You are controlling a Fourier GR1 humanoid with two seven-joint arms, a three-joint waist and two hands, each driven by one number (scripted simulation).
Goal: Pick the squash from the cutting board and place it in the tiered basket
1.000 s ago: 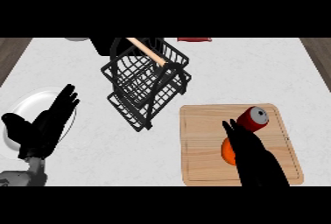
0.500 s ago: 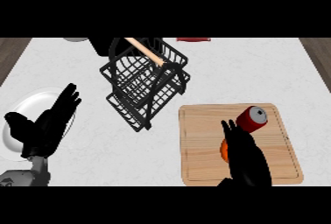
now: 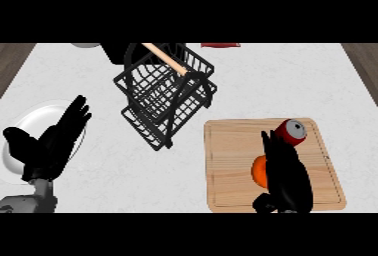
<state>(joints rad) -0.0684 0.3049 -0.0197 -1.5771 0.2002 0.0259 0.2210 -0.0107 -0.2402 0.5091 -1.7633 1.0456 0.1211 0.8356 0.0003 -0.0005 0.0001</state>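
Head view, squash: the orange squash (image 3: 259, 169) lies on the wooden cutting board (image 3: 229, 165), near the board's middle, mostly hidden under the right hand; only its left part shows.
Head view, right hand: the right hand (image 3: 286, 172) lies over the squash with its fingers (image 3: 269, 142) stretched up the board toward the red can. I cannot tell whether they have closed round the squash. Compared with a second ago the hand sits slightly higher on the board and covers less of the squash.
Head view, red can: the red can (image 3: 291, 131) lies on the board's upper right part, just beyond the fingertips, in the same spot as before.
Head view, tiered basket: the black wire tiered basket (image 3: 164, 95) stands on the white desk (image 3: 280, 80) up and to the left of the board, apart from it, with a wooden handle across its top. It has not moved.
Head view, left hand: the left hand (image 3: 52, 145) rests open at the left edge, fingers straight and pointing up, over a white plate (image 3: 22, 131); its pose is nearly unchanged.
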